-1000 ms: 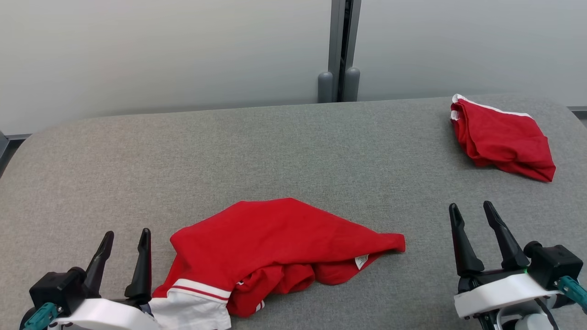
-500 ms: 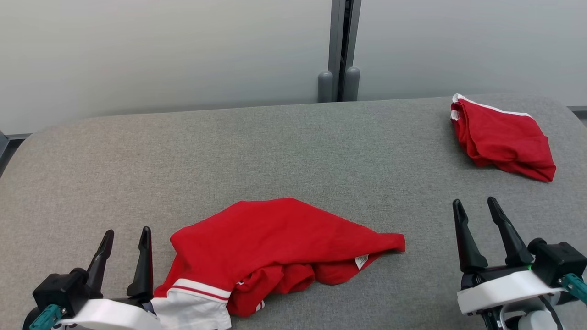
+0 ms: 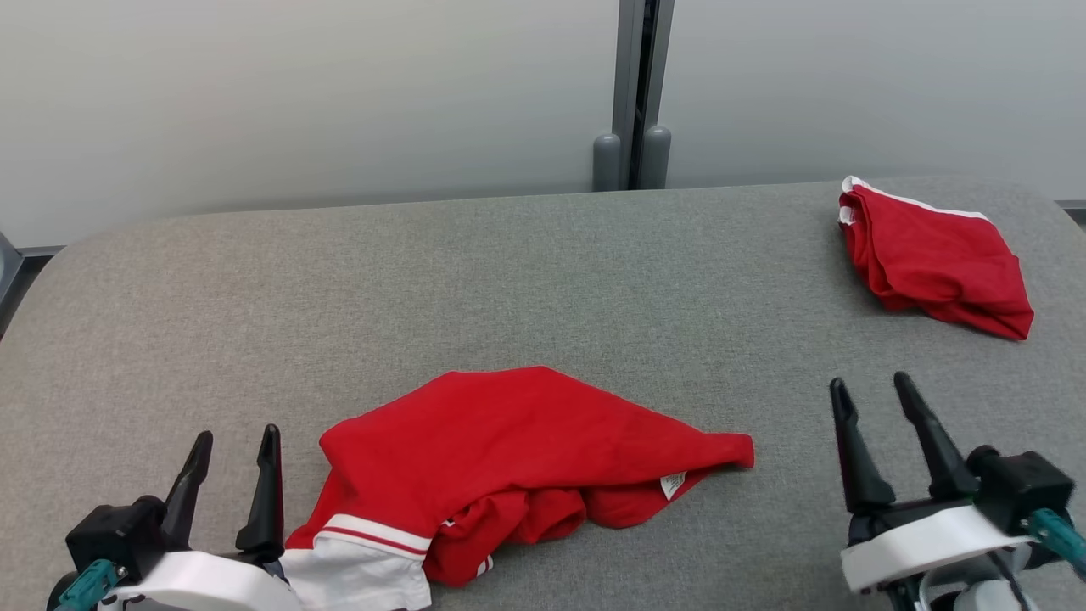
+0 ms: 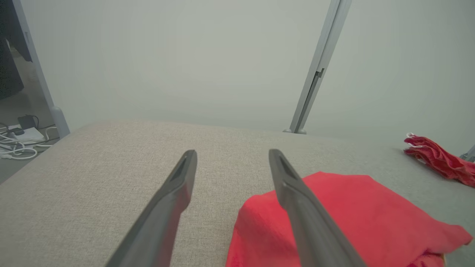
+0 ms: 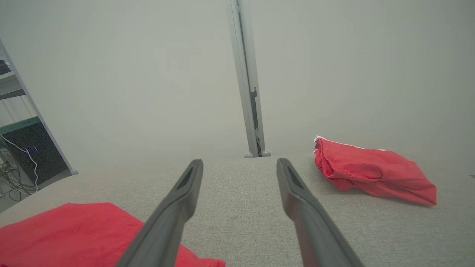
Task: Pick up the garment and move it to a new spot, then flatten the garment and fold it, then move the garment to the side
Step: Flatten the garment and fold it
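Observation:
A crumpled red garment point(image 3: 517, 450) with a white striped cuff lies near the front middle of the grey padded table point(image 3: 475, 280); it also appears in the left wrist view point(image 4: 352, 218) and the right wrist view point(image 5: 74, 233). My left gripper point(image 3: 236, 440) stands open at the lower left, just left of the garment's cuff, holding nothing. At the lower right my right gripper point(image 3: 872, 389) is open and empty, well to the right of the garment. Its fingers point(image 5: 297, 200) point over bare table.
A second red garment point(image 3: 933, 259), folded with white trim, lies at the table's far right corner point(image 5: 371, 172). A pale wall with a grey post point(image 3: 632, 93) stands behind the table. Cables lie on the floor point(image 4: 18, 142) beyond the left edge.
The head view has shifted slightly. The right gripper stayed where it was; the garments have not moved.

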{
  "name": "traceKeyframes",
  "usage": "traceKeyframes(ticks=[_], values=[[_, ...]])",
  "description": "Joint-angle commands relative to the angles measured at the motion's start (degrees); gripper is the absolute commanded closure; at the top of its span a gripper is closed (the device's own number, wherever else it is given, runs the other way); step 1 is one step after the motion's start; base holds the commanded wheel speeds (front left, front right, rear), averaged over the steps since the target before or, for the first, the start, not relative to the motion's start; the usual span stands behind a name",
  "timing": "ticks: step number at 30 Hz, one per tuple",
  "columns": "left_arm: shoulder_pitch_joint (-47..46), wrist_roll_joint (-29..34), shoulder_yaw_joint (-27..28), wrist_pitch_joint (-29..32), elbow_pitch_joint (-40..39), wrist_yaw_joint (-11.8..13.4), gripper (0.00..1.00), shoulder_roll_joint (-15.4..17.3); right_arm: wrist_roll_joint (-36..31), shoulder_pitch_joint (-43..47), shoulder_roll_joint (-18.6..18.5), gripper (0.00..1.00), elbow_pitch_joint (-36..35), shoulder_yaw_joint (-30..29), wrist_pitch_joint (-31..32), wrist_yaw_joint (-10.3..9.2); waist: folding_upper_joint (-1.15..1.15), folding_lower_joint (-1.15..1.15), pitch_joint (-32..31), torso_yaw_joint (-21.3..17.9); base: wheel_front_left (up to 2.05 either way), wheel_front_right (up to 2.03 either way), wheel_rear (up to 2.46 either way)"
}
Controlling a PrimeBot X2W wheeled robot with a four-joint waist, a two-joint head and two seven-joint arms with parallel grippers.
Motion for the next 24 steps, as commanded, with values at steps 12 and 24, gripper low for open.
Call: traceKeyframes(ticks=[12,24], values=[[1.19,-3.63,-0.96,6.66,1.66,-0.37,0.00,0.49,1.65,-1.79,-6.74,0.00,8.93,10.04,7.99,0.01,0.00,0.00,1.51,2.34,0.00,0.00,0.00],[1.14,-5.77,-3.13,13.28,3.02,-1.07,0.00,1.39,0.72,-7.92,-5.72,0.00,21.33,12.96,7.42,0.01,0.00,0.00,4.58,4.78,0.00,0.00,0.00]])
